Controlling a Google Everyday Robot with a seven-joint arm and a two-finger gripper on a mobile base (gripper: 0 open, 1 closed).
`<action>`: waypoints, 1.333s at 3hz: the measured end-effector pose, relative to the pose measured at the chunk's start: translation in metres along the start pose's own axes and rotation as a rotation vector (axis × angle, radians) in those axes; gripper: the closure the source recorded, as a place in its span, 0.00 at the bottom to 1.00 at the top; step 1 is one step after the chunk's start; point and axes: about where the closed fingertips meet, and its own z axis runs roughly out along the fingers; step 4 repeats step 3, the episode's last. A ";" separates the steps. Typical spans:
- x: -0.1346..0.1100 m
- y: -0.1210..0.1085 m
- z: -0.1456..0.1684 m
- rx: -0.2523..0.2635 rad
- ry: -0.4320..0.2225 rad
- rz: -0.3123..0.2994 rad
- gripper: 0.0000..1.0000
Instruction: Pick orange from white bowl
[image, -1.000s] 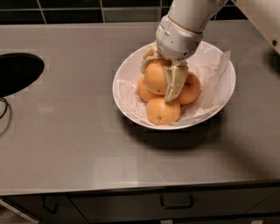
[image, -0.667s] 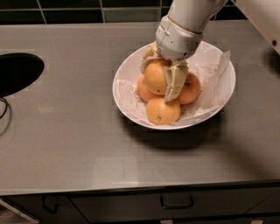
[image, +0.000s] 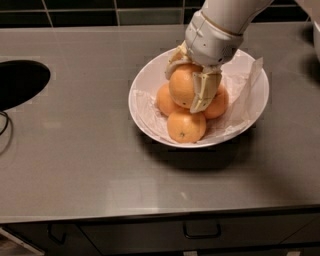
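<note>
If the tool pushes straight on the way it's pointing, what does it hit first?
The tool, shut on the orange, points down into the white bowl; it would likely meet the lower oranges first, though depth is unclear.

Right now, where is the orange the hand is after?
In the camera view, the orange sits between the fingers of the hand, atop the other oranges in the white bowl, right of the counter centre.

gripper (image: 187, 82) in white bowl (image: 145, 87) round orange (image: 180, 86), other oranges (image: 186, 126) crowding below, counter (image: 90, 155) open in front, prob. sink hole (image: 20, 82) at edge
</note>
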 end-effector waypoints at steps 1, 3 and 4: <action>-0.009 0.004 -0.017 0.090 0.016 -0.004 1.00; -0.025 0.017 -0.052 0.247 0.010 -0.022 1.00; -0.025 0.017 -0.052 0.247 0.010 -0.022 1.00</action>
